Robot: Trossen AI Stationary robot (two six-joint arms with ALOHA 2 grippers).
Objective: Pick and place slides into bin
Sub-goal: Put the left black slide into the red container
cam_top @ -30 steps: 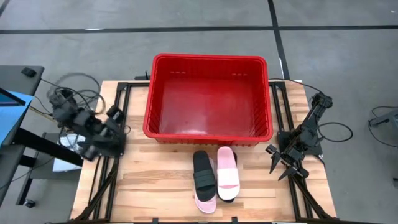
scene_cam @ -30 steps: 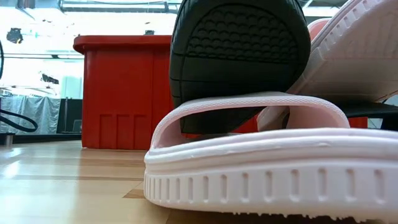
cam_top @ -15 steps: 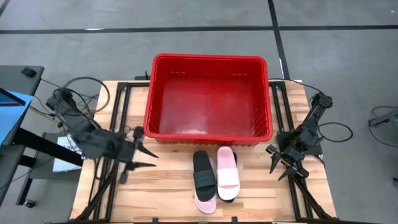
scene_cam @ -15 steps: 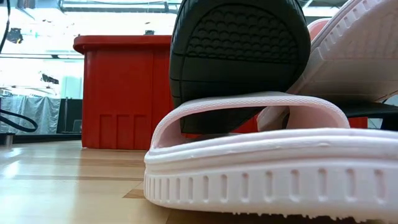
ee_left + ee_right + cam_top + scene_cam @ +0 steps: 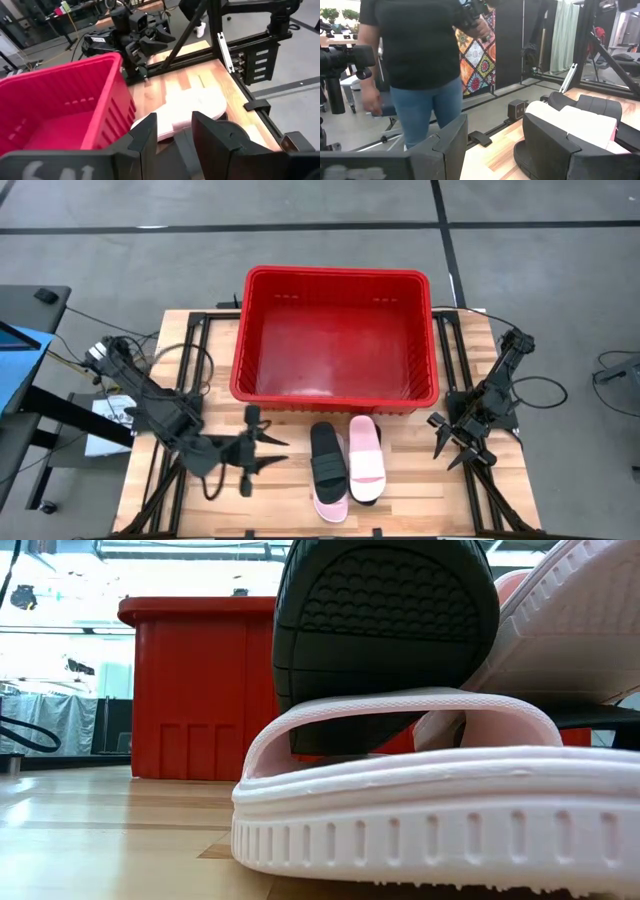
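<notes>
Four slides lie in two stacks on the table in front of the red bin (image 5: pixel 335 335). On the left, a black slide (image 5: pixel 327 460) lies on a pink one (image 5: pixel 331 507). On the right, a pink slide (image 5: pixel 365 448) lies on a black one (image 5: pixel 367 493). My left gripper (image 5: pixel 275 453) is open and empty, left of the stacks, its fingers pointing at them. Its wrist view shows the pink slide (image 5: pixel 195 107) beyond the fingers. My right gripper (image 5: pixel 440 438) waits open at the table's right edge.
Black frame rails run along both sides of the table (image 5: pixel 200 500). A person in a black shirt and jeans (image 5: pixel 420 65) stands in the room beyond the table. Bare wood lies between my left gripper and the slides.
My left arm has swung out from the table's left edge and reached toward the table's right and near side, bringing its gripper close to the left stack of slides. The slides and my right arm have stayed still.
</notes>
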